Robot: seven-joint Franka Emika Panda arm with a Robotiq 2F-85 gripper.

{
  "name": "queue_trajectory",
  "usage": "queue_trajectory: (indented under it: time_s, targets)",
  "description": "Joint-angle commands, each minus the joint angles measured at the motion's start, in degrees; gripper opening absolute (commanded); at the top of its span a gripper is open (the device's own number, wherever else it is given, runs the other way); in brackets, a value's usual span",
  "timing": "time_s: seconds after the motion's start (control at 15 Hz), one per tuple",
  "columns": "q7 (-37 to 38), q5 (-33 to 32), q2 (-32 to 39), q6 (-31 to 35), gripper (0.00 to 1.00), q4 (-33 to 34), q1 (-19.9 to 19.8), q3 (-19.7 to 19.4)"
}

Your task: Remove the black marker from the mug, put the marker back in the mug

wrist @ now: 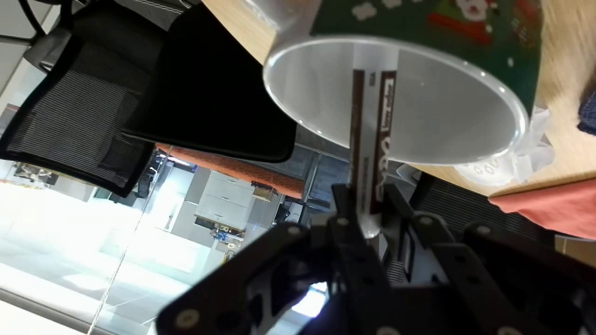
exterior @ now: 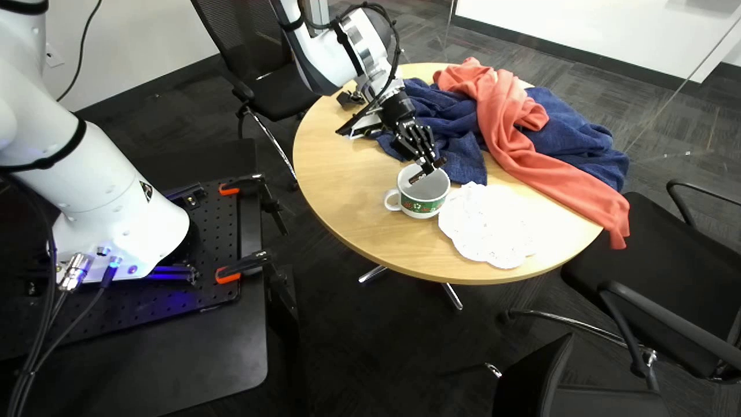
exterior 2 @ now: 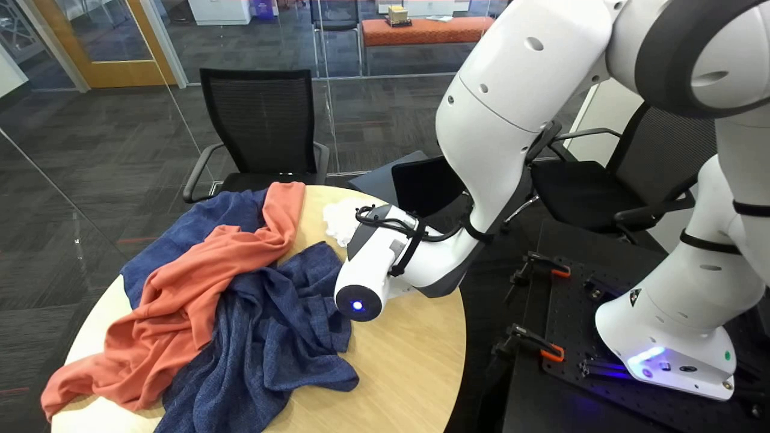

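Observation:
The mug (exterior: 421,204), white with a green patterned band, stands upright on the round table in an exterior view, handle toward the table's near edge. Its green wall (wrist: 419,21) and open mouth fill the top of the wrist view. The black marker (wrist: 370,135), dark with a white label, is held between the fingertips of my gripper (wrist: 368,197), which is shut on it near one end. The marker's (exterior: 417,176) free end reaches over the mug's mouth; how deep it is inside I cannot tell. The gripper (exterior: 433,165) is tilted just above the rim. Another exterior view hides mug and marker behind the arm.
A flat white doily-like cloth (exterior: 489,226) lies beside the mug. Dark blue cloth (exterior: 451,145) and an orange cloth (exterior: 509,127) lie heaped behind it. A small dark lump (exterior: 349,99) is near the table's far edge. Black chairs (exterior: 654,278) surround the table (exterior: 341,191).

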Motion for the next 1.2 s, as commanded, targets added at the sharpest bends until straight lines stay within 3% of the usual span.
queue_trajectory:
  time_s: [0.0,0.4,0.93,1.13]
  targets:
    - [0.74,0.75,0.22,-2.30,0.52,0.77,-0.35,0.92]
    - [0.93,2.07,-4.98,-0.98,0.98,-1.13,-1.60,1.06]
    - [-0.74,4.12,-12.49,1.48,1.00,-2.46,-4.19,0.65]
    - [-0.81,3.31,-10.50,0.86,1.00,-0.52,-3.75,0.38]
